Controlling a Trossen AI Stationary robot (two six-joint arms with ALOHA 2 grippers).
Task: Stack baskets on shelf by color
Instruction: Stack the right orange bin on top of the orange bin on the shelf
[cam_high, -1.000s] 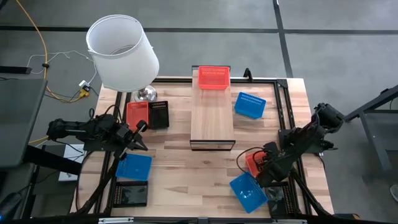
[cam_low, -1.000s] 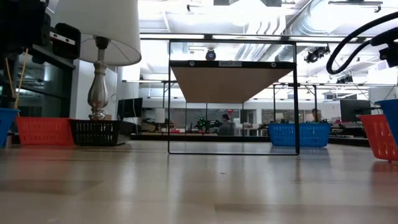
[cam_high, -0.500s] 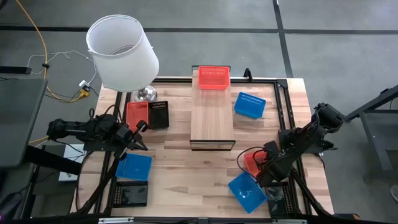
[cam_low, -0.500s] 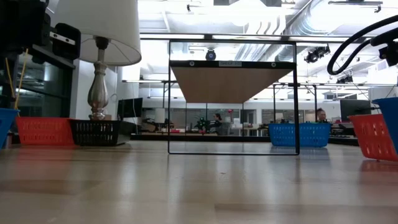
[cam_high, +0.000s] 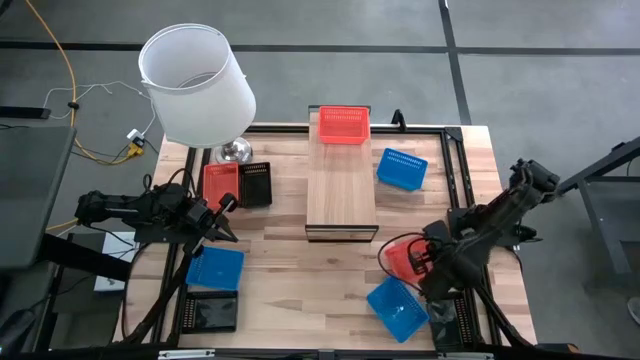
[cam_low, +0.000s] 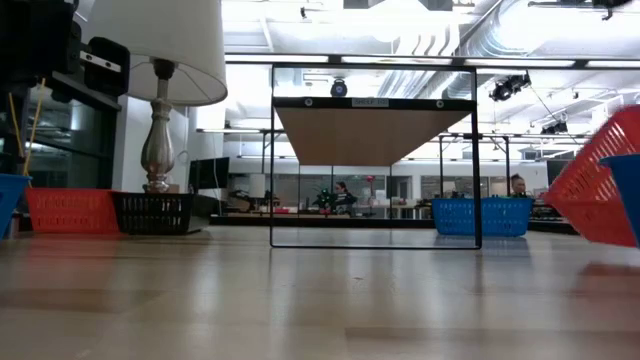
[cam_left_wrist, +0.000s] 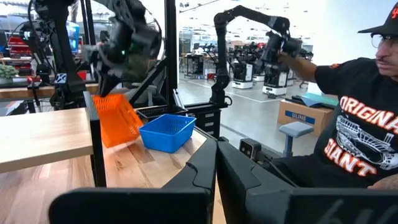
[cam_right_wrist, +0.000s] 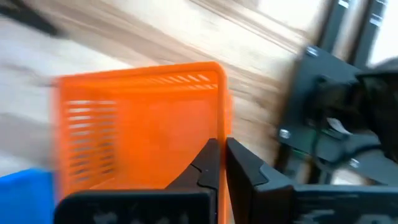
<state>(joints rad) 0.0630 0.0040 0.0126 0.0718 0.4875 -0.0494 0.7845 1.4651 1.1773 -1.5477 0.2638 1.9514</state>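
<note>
A wooden table (cam_high: 300, 270) is being seen from above, with a dark robot arm on each side. The right gripper (cam_high: 420, 262) is pinching the rim of a red basket (cam_high: 400, 258) near the table's right front, its two fingers closed on the basket's wall. In the low view this red basket (cam_low: 598, 190) is hanging tilted, clear of the tabletop, beside a blue basket (cam_high: 398, 309) lying on the table. The left gripper (cam_high: 228, 203) is waiting at the table's left side with its fingers pressed together and nothing between them.

The shelf (cam_high: 341, 190), a narrow light-wood plank, is standing mid-table with a second red basket (cam_high: 344, 125) sitting on its far end. Another blue basket (cam_high: 402, 168) is lying just right of the shelf. Left of it, a red and a black basket (cam_high: 256, 184) are sitting side by side near a white lamp (cam_high: 196, 84).

In the left wrist view a person (cam_left_wrist: 348, 124) is sitting beyond the table in a black shirt; its white lettering is showing "ORIGINA" and "GIANT", partly cut off.
</note>
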